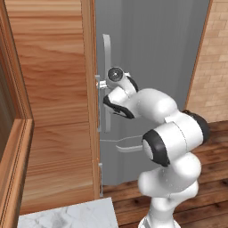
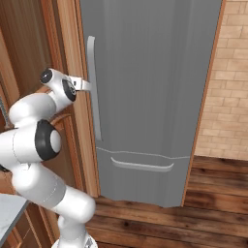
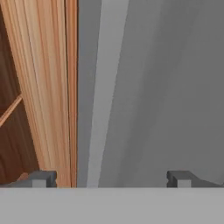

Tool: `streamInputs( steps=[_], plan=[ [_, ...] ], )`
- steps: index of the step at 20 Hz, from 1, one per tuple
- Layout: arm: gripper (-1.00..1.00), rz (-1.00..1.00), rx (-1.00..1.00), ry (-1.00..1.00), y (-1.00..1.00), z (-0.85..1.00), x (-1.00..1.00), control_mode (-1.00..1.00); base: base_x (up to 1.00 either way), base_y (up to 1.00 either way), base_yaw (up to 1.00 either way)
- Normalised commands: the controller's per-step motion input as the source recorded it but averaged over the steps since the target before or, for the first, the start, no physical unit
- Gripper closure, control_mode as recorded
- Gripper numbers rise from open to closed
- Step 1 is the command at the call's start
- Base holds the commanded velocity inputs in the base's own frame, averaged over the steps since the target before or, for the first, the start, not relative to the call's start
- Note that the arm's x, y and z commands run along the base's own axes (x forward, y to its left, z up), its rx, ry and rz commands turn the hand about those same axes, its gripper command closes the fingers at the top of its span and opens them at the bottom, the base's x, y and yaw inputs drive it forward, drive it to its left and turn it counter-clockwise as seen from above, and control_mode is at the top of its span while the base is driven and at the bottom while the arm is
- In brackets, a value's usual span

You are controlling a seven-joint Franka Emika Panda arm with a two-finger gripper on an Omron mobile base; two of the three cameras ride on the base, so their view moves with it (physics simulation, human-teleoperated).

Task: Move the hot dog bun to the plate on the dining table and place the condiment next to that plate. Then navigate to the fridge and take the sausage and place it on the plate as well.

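The tall grey fridge (image 1: 151, 62) stands shut in front of me, its long vertical handle (image 1: 107, 58) near the door's left edge. My gripper (image 1: 99, 83) is open at mid-height of that handle (image 2: 92, 92), reaching in from the wooden panel side. In the hand view the gripper (image 3: 113, 179) faces the door, and the pale handle strip (image 3: 107, 87) runs between the two spread fingertips (image 3: 43, 178) with nothing gripped. The hot dog bun, plate, condiment, sausage and dining table are out of view.
A tall wooden cabinet panel (image 1: 53, 102) flanks the fridge on the left, and a brick wall (image 2: 227, 87) on the right. A lower drawer handle (image 2: 141, 164) crosses the fridge front. A marble-topped corner (image 1: 67, 216) lies at the lower left. The floor (image 2: 193, 213) is wood planks.
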Motion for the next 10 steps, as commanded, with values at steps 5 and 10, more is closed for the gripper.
streamInputs(
  steps=[5,10],
  plan=[
    [-1.0,-0.08,0.11,0.07,0.14,0.07,0.4,-1.0,0.0,0.0,0.0],
    [-1.0,-0.18,0.0,0.03,0.01,0.0,0.54,-1.0,0.0,0.0,0.0]
  ],
)
